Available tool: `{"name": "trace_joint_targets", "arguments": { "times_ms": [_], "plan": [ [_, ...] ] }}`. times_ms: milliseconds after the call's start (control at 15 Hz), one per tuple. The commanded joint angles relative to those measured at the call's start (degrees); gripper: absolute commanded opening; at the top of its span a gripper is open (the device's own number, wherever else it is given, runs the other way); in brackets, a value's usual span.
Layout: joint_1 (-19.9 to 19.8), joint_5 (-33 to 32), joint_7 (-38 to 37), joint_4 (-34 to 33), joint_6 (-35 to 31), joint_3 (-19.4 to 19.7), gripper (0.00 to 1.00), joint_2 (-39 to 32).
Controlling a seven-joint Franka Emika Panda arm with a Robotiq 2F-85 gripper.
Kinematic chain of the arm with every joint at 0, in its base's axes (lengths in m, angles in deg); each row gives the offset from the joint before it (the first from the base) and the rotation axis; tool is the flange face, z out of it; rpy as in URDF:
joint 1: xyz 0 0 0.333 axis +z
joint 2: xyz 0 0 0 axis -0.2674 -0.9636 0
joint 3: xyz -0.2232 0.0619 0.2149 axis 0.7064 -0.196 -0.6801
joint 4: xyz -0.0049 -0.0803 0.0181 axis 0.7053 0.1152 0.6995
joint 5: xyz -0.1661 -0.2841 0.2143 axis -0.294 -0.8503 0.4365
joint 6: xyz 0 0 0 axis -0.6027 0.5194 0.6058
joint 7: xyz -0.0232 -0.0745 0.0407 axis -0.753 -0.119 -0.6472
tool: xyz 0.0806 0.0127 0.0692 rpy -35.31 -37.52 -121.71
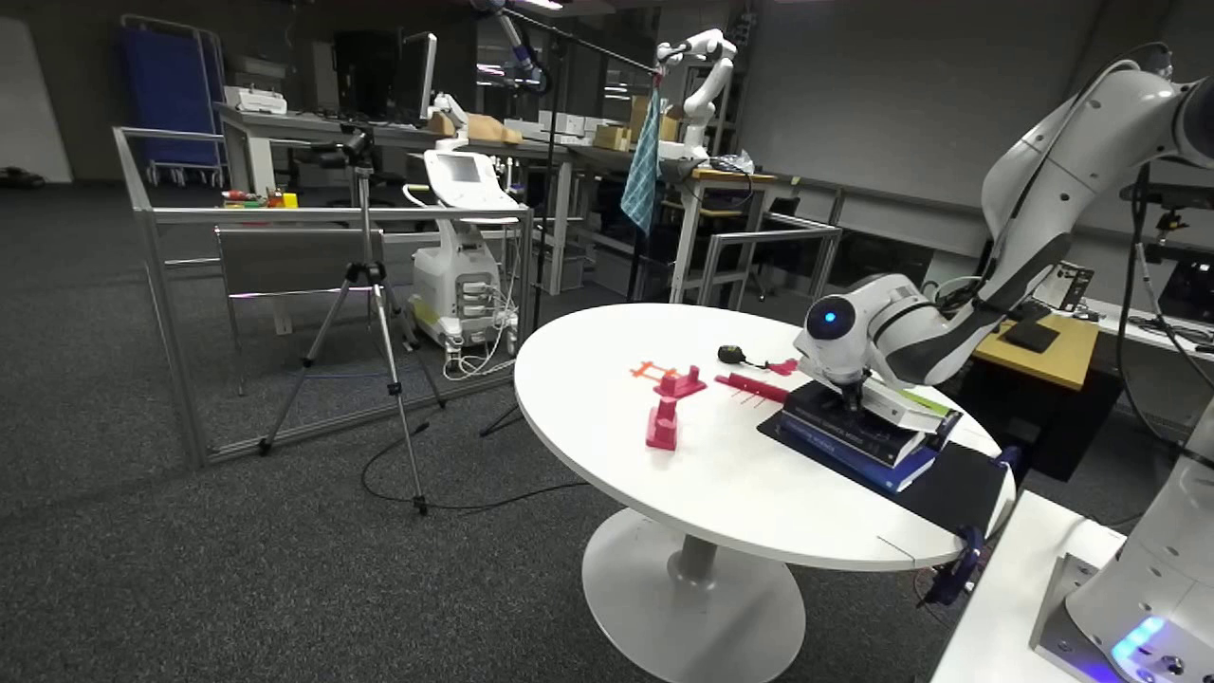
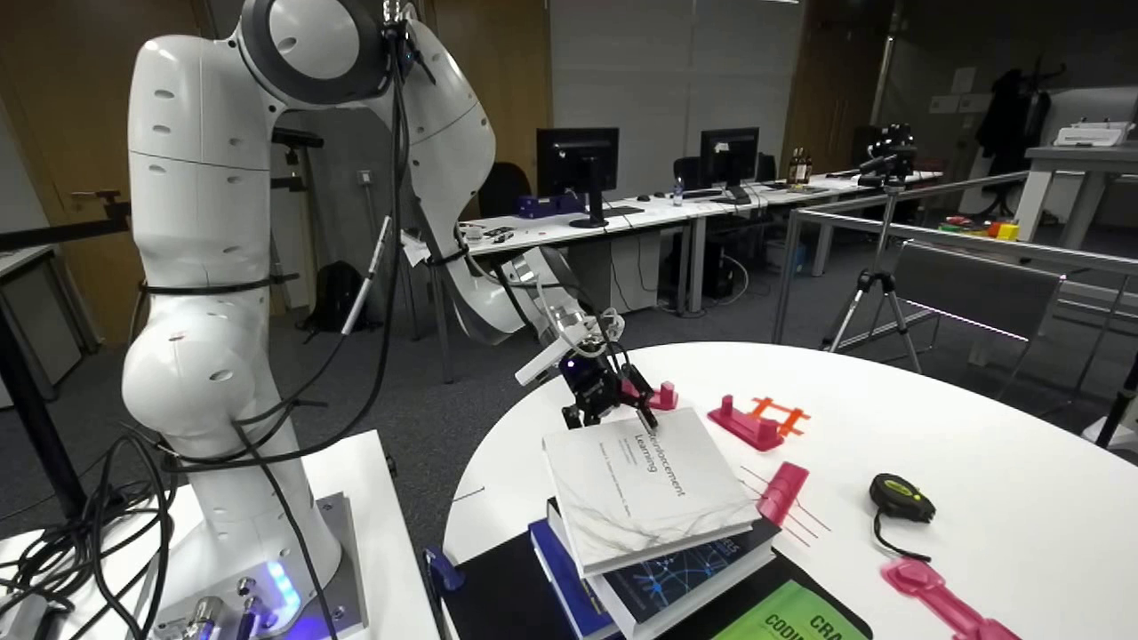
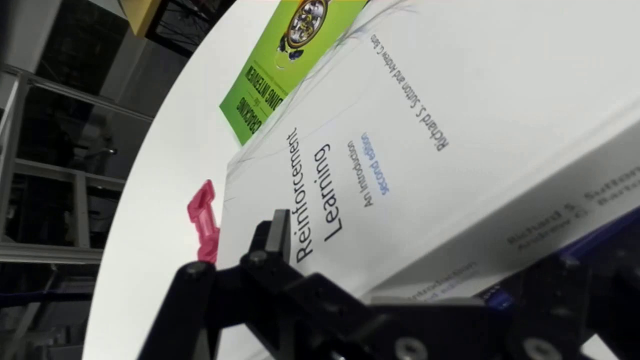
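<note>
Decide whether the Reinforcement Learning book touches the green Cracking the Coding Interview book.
Apart: an exterior view shows the dark network-patterned book and a strip of black mat between the Reinforcement Learning book and the Cracking the Coding Interview book.

In an exterior view, a round white table [image 2: 951,436] carries a black mat [image 2: 498,587] at its near side, beneath a stack of books [image 2: 645,493]. Two pink pieces [image 2: 756,433] and an orange frame [image 2: 791,420] lie farther off; a pink bar [image 2: 784,493], a tape measure [image 2: 901,498] and a long pink piece [image 2: 947,600] lie right.
</note>
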Motion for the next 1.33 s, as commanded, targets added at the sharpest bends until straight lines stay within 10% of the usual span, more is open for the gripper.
{"name": "trace_joint_targets", "arguments": {
  "times_ms": [0,1267],
  "plan": [
    [-1.9,5.3,12.7,2.0,-2.3,1.3,1.0,4.2],
    [-1.9,33.6,36.5,0.6,-0.2,3.5,1.0,14.1]
  ]
}}
